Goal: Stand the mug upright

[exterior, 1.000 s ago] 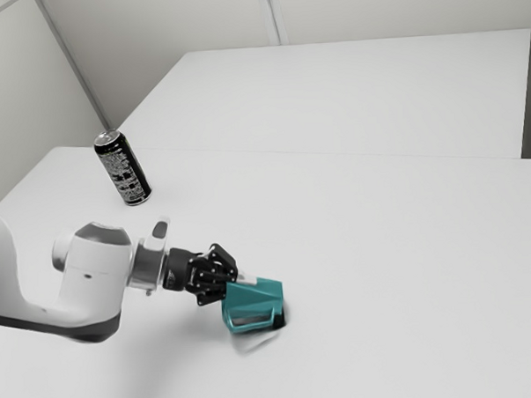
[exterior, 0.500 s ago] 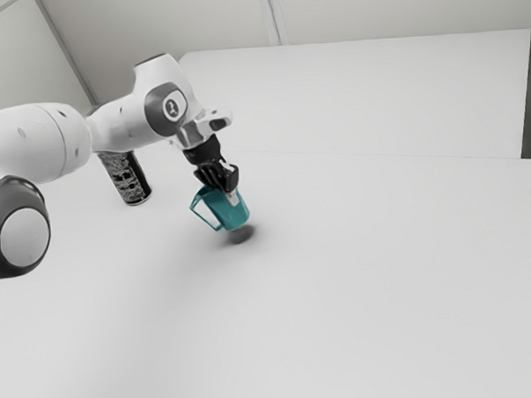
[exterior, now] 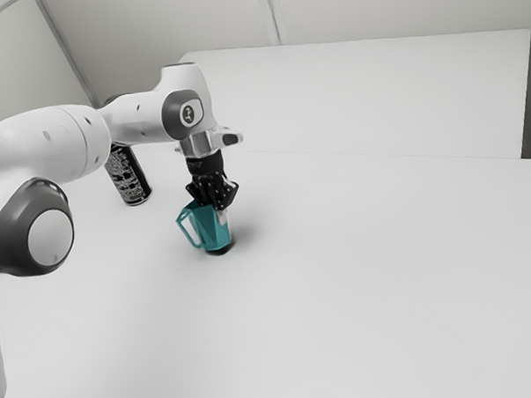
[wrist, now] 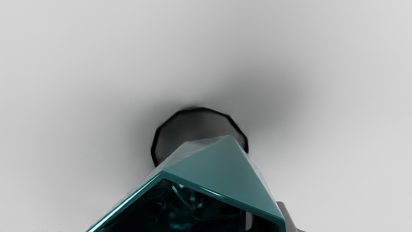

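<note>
The tool [exterior: 218, 212] is pointing down over the teal mug [exterior: 211, 232], pinching its wall; the mug is leaning slightly, nearly upright.

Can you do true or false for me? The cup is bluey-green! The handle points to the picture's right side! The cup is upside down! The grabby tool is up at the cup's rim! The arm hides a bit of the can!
1. The mug is bluey-green. True.
2. Its handle points to the exterior view's right. False: it points to the exterior view's left.
3. The mug is upside down. False: its opening faces up toward the tool.
4. The tool is at the mug's rim. True.
5. The arm hides part of the black can in the exterior view. True.
</note>
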{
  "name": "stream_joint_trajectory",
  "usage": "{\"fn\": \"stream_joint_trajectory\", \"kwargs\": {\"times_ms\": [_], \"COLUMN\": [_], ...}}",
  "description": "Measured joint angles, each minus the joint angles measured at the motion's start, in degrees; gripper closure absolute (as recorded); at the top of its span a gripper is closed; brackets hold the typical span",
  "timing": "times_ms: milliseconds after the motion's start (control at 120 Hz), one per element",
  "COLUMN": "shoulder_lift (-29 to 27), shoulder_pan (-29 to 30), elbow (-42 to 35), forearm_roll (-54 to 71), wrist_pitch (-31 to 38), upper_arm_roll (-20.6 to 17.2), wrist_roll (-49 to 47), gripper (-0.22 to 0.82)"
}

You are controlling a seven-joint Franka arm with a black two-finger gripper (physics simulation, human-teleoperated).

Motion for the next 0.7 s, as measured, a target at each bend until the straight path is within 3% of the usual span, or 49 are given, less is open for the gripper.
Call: {"fn": "stream_joint_trajectory", "kwargs": {"times_ms": [600, 633, 700], "shoulder_lift": [-1.1, -1.0, -0.9], "shoulder_pan": [-2.5, -2.5, -2.6], "elbow": [-2.8, -2.9, -3.1], "forearm_roll": [6.5, 6.7, 6.8], "wrist_pitch": [13.9, 14.2, 14.7], "upper_arm_roll": [-0.1, -0.1, -0.1], "wrist_roll": [-9.4, -9.8, -10.5], "gripper": [0.78, 0.76, 0.60]}}
